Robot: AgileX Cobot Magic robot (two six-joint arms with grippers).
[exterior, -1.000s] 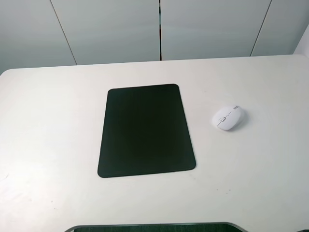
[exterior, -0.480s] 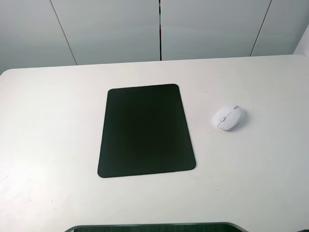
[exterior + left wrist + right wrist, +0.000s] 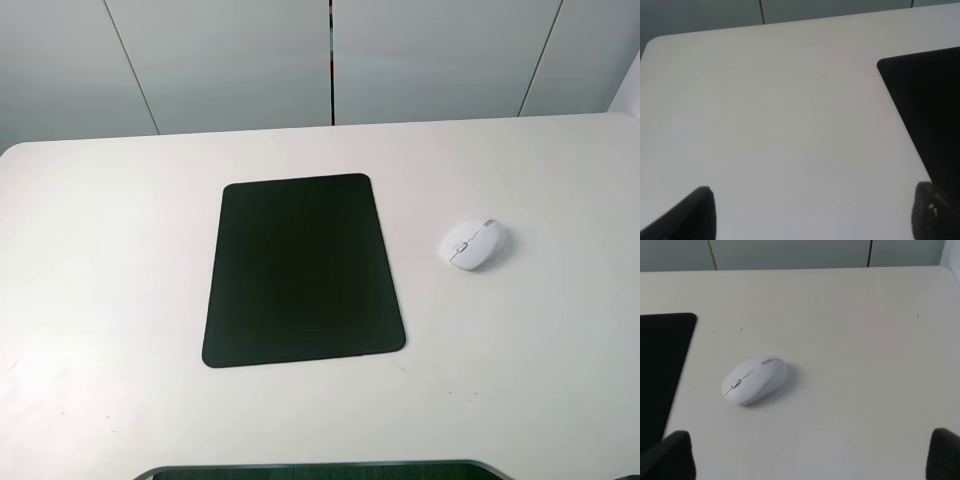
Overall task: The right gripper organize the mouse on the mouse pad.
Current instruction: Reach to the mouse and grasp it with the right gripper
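Mouse [image 3: 471, 244] and mouse pad [image 3: 300, 270] show no shift across the last second of the high view: nothing on the tabletop [image 3: 100, 250] moves, and neither arm enters that view. The mouse lies on bare tabletop to the right of the mouse pad, near its edge but clearly apart from it, with its long axis at a slant.

In the right wrist view the right gripper [image 3: 805, 460] has its jaws spread wide and holds nothing. The mouse lies ahead of the jaws, roughly between their lines, and is untouched. The left gripper [image 3: 812, 215] is likewise wide open and empty, over bare tabletop beside a corner of the pad.

With no change at all, the task reads as not yet begun. The likely first step is for the right arm to reach down to the mouse, since the jaws are already open enough to straddle it
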